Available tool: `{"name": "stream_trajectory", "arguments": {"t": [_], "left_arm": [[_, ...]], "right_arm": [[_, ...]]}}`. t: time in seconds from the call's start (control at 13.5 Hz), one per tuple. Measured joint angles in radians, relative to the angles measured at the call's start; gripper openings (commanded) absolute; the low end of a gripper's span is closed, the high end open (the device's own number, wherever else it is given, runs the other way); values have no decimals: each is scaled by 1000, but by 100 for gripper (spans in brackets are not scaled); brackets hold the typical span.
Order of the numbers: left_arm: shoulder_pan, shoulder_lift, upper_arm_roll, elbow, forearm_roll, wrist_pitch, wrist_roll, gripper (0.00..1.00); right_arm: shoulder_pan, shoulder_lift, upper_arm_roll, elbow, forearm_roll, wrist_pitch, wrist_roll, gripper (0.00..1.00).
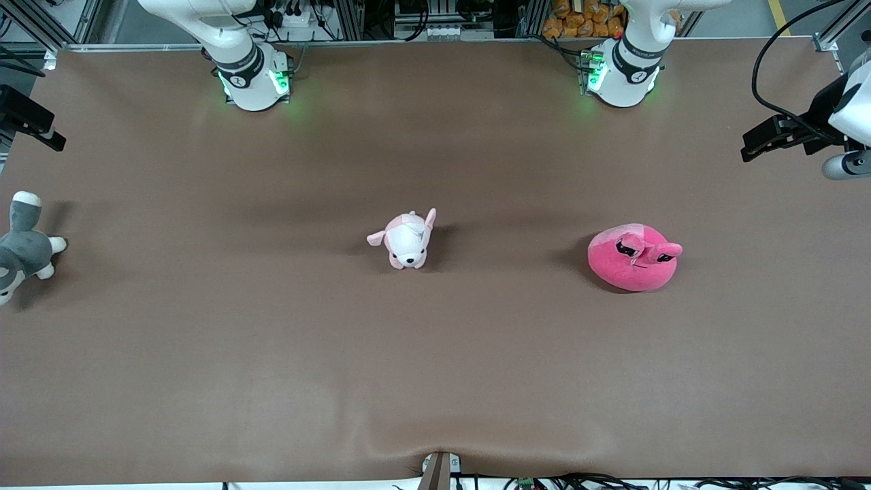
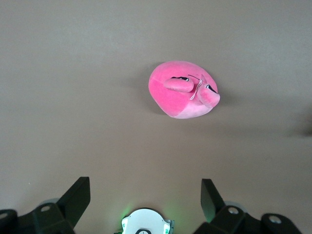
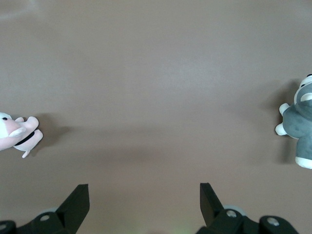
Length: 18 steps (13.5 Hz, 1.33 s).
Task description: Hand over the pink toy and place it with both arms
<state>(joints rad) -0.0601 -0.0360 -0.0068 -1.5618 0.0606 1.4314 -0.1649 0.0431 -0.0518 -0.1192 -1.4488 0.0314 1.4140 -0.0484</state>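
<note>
Hot-pink rounded plush toy [image 1: 633, 258] lying untouched toward left arm's end, beneath spread left gripper [image 2: 145, 195], right gripper [image 3: 144, 195] spread over bare table [image 1: 204, 354]; likely to squash and slip from an off-centre pinch.

A pale pink-and-white puppy plush [image 1: 406, 240] lies mid-table [image 1: 204, 340]. A grey-and-white plush [image 1: 24, 246] lies at the right arm's end.
</note>
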Motion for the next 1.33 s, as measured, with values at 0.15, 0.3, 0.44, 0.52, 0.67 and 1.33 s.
{"name": "stream_trajectory", "arguments": {"t": [0.15,0.3,0.44,0.52,0.67,1.33], "left_arm": [[0,0,0,0,0,-2,-2,100],[0,1,0,0,0,-2,-3,100],[0,1,0,0,0,-3,-3,100],[0,2,0,0,0,-4,-3,100],[0,4,0,-1,0,-5,-3,100],[1,4,0,-4,0,-15,-29,100]], "right_arm": [[-7,1,-5,0,0,0,0,100],[-10,1,-8,0,0,-1,0,100],[-10,1,-7,0,0,-1,0,100],[-10,1,-7,0,0,-1,0,100],[-10,2,-7,0,0,-2,0,100],[-17,4,-9,-3,0,-4,0,100]]}}
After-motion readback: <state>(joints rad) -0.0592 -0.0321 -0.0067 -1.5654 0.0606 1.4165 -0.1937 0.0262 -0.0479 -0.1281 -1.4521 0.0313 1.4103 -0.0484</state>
